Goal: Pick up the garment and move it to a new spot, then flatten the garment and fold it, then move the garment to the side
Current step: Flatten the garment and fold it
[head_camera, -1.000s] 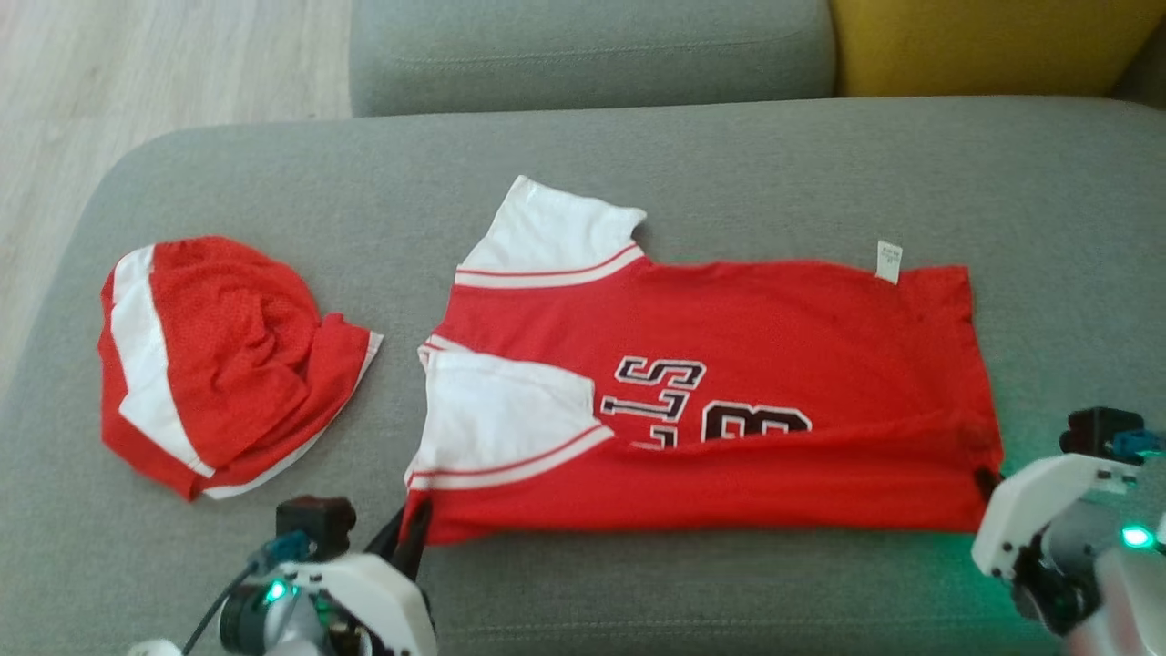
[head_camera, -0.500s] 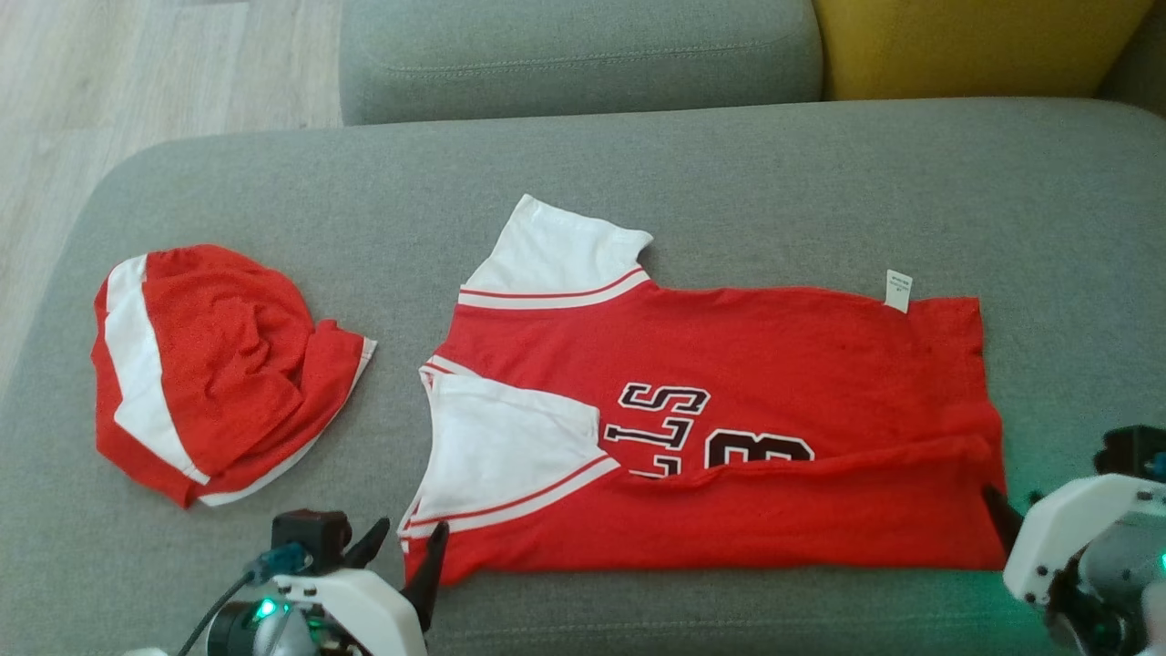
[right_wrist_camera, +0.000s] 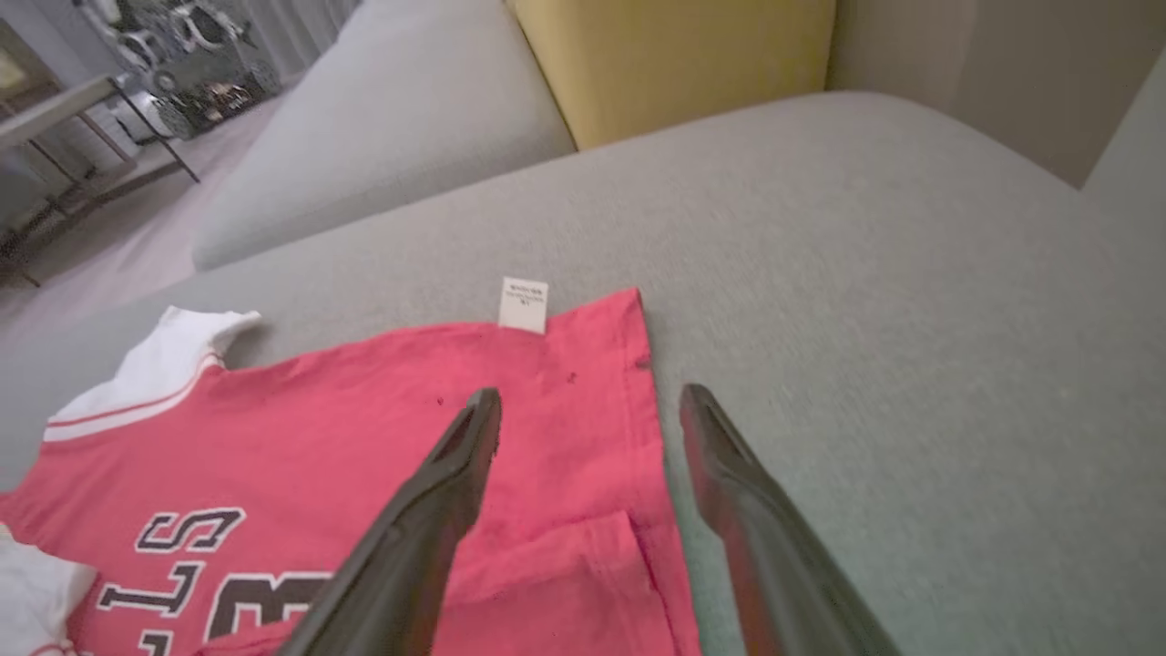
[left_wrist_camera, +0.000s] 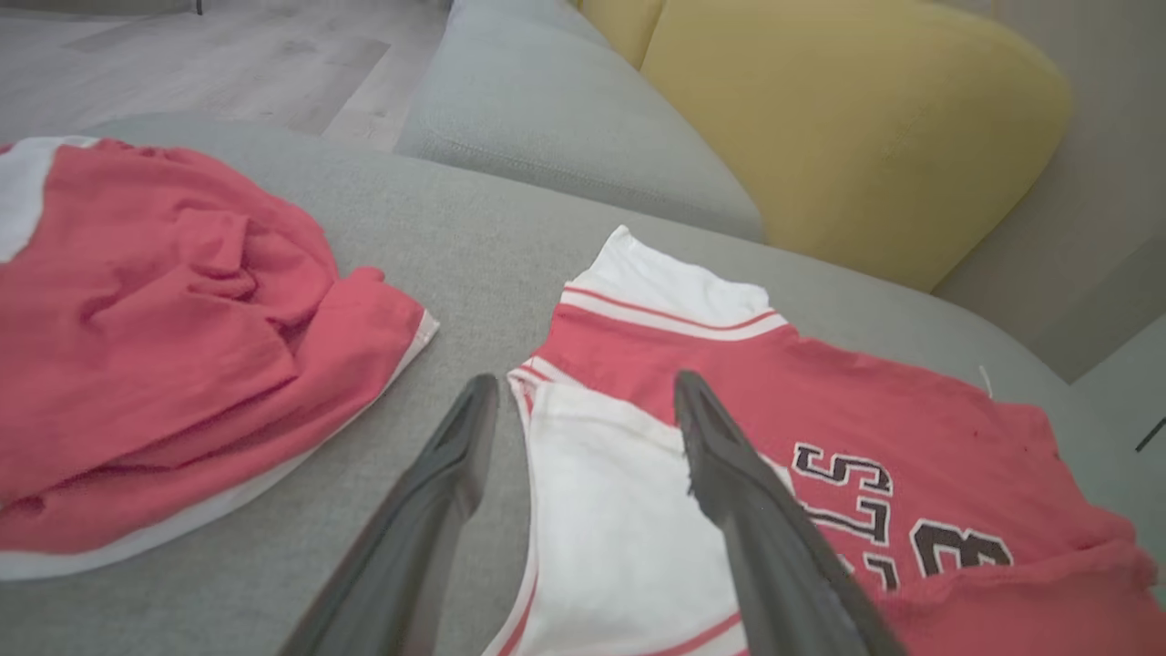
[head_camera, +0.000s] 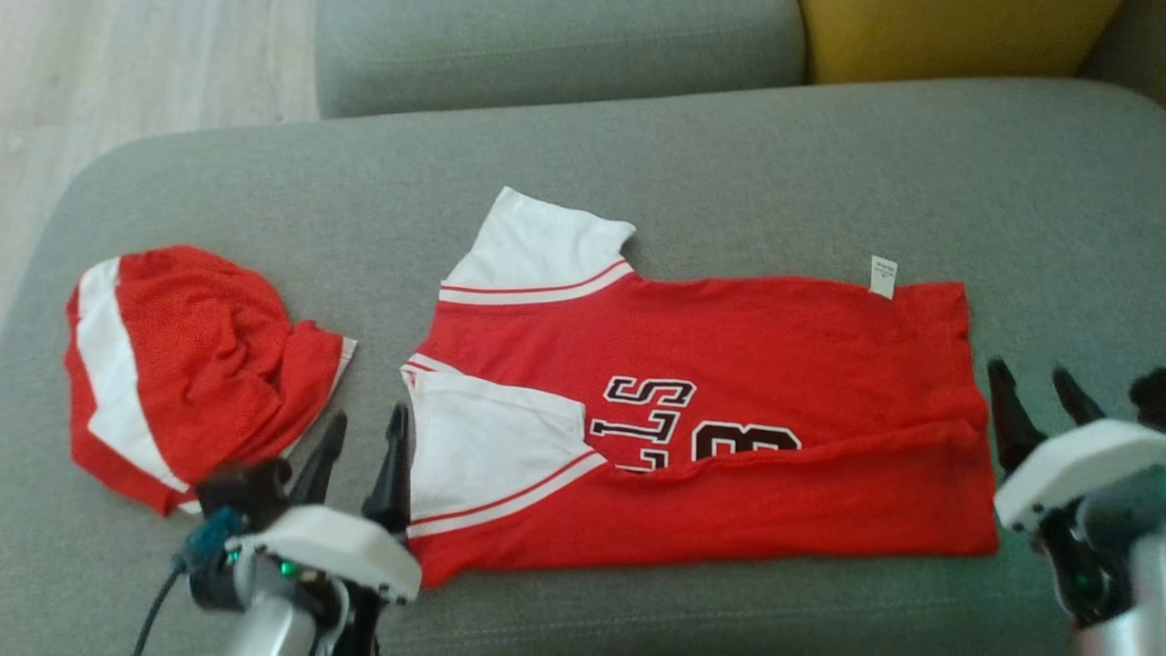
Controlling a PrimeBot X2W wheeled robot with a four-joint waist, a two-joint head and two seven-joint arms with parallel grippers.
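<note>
Red shirt: the red shirt lies flat on the grey sofa seat, about in the middle; its near long edge is folded up over the front (the fold hides the lower part of the black letters and number).
Sleeves: the far white sleeve sticks out past the shirt's far edge; the near white sleeve is folded in on top of the red part; both have red stripes.
Tag: a small white tag pokes out from the far edge, close to the right-hand corner.
Left end effector: the left end effector is just beside the shirt's left end, next to the near sleeve; its two dark fingers are spread apart and pinch nothing; in the left wrist view the sleeve's edge shows between them.
Right end effector: the right end effector is just beside the shirt's right end; its fingers are spread too and hold nothing; in the right wrist view the shirt's hem shows between them.
Other clothes: a bunched red and white bundle sits on the seat to the left, apart from the shirt.
Behind: a grey back cushion and a yellow cushion are at the far side; pale wood floor is at the far left.
</note>
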